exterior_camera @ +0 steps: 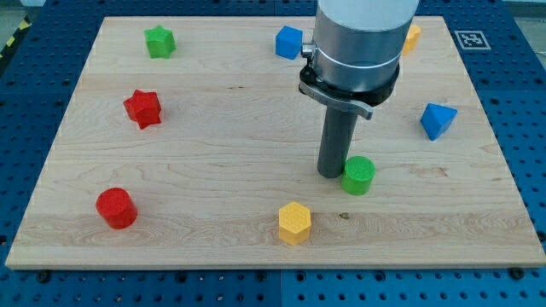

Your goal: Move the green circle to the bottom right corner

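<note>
The green circle point(359, 175) stands on the wooden board point(213, 128), right of the middle and toward the view's bottom. My tip point(331, 174) is down on the board, right against the green circle's left side. The rod rises from there to the grey arm at the view's top. The board's bottom right corner point(525, 256) lies well to the right of and below the green circle.
A yellow hexagon point(294, 223) lies below and left of the tip. A blue block point(438, 119) is at the right, a blue cube point(289, 41) and an orange block point(412, 37) at the top. A green star point(159, 41), red star point(142, 108) and red circle point(116, 208) are on the left.
</note>
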`<state>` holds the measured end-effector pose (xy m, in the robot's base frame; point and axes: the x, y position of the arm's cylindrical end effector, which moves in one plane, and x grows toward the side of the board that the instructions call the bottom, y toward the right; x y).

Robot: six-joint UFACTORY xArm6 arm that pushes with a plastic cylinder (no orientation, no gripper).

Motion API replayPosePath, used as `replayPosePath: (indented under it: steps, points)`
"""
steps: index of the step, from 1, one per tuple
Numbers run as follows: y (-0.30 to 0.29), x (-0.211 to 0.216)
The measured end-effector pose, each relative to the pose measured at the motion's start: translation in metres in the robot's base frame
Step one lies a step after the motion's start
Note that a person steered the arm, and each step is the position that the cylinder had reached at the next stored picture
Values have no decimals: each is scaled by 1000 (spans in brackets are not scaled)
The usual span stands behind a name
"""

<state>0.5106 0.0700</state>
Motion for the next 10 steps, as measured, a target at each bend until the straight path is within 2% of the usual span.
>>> replayPosePath:
  steps: [1, 2, 3, 5, 7, 9, 10]
  points:
    - [39, 21]
    - [62, 22]
    - [62, 10]
    - [46, 15]
    - [86, 62]
    - [65, 40]
    - [95, 40]
